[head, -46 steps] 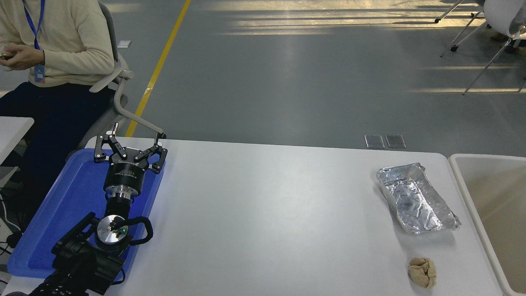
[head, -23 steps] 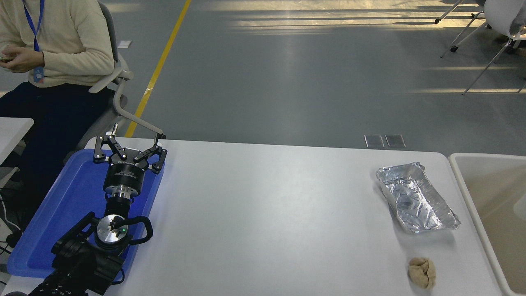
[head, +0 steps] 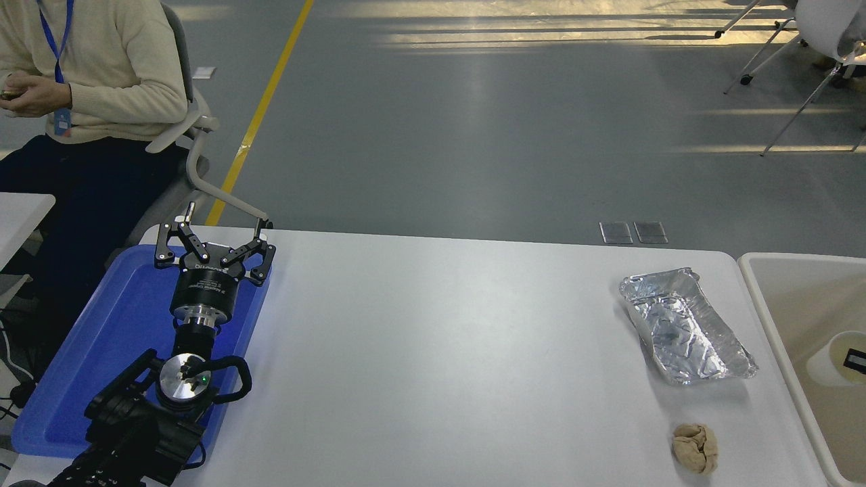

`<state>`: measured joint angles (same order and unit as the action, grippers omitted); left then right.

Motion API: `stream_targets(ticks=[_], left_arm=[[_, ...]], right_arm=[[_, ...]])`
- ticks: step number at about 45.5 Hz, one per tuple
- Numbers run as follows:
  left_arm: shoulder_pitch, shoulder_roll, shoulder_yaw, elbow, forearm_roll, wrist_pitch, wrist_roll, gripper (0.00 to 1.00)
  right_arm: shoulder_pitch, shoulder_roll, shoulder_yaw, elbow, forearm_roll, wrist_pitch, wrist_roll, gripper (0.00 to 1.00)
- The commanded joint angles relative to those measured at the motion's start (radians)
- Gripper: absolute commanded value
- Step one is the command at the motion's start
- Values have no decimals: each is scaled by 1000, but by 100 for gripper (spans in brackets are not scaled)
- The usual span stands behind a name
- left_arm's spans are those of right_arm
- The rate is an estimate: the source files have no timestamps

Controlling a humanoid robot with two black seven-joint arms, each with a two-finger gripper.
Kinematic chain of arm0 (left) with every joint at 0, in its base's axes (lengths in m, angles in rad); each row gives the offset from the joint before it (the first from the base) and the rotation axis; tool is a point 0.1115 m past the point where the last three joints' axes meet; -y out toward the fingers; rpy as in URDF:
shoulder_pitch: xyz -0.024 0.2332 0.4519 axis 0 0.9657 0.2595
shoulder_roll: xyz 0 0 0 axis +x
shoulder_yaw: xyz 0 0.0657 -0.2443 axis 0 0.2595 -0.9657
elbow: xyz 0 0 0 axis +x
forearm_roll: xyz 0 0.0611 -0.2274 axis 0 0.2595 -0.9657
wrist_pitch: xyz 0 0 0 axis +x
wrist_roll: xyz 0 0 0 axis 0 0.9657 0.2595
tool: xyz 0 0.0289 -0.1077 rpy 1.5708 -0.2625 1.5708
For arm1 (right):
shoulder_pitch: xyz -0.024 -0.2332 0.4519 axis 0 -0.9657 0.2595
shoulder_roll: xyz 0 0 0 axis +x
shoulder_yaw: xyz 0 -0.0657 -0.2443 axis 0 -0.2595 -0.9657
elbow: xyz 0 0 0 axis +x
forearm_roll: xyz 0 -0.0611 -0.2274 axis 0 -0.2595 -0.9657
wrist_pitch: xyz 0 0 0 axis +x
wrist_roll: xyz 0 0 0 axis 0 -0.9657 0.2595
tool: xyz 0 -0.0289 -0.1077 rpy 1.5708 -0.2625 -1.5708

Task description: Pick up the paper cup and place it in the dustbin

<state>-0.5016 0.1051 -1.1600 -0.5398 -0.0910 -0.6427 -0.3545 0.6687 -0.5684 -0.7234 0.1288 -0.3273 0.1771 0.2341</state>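
Note:
The paper cup [head: 829,358] is white with a pale inside and shows at the far right, within the outline of the beige dustbin [head: 758,270], its mouth turned up and to the right. A small black piece of my right gripper [head: 856,360] sits inside the cup's mouth at the picture's edge. The rest of that arm is out of view. The cup appears held at its rim. My left gripper [head: 223,223] is parked over the blue tray at the lower left, open and holding nothing.
A crumpled silver foil tray [head: 683,331] lies on the white table [head: 440,352] just left of the bin, with a tan paper ball [head: 695,448] nearer the front edge. The blue tray [head: 115,338] lies at the left. A seated person [head: 88,61] is at the upper left.
The paper cup has come into view from the right edge and moved left over the dustbin's inside, with a black finger in its mouth. The left arm has not moved.

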Motion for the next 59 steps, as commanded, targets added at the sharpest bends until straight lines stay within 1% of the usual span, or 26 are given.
stream_targets(ticks=[1,8,17,28,33,42,49,56,59], left_arm=[[0,1,0,0,1,0,0,100],[0,-1,-1,0,1,0,0,100],[0,-1,0,0,1,0,0,100],[0,-1,-1,0,1,0,2,100],[-2,-1,-1,0,1,0,2,100],[0,1,0,0,1,0,0,100],[0,-1,-1,0,1,0,0,100],[0,-1,0,0,1,0,0,100],[0,-1,-1,0,1,0,0,100]], right_arm=[[-9,7,61,-5,19,-19,-1,97],[-1,-1,62,-5,20,-18,-1,98],[54,-4,64,-1,19,4,10,98],[195,-22,61,0,7,131,10,99],[262,-22,55,3,-4,157,8,99],[399,-15,52,15,-68,235,4,99],[503,13,26,35,-136,281,2,99],[569,41,1,71,-141,289,-1,99],[612,47,-14,135,-153,291,-4,99]])
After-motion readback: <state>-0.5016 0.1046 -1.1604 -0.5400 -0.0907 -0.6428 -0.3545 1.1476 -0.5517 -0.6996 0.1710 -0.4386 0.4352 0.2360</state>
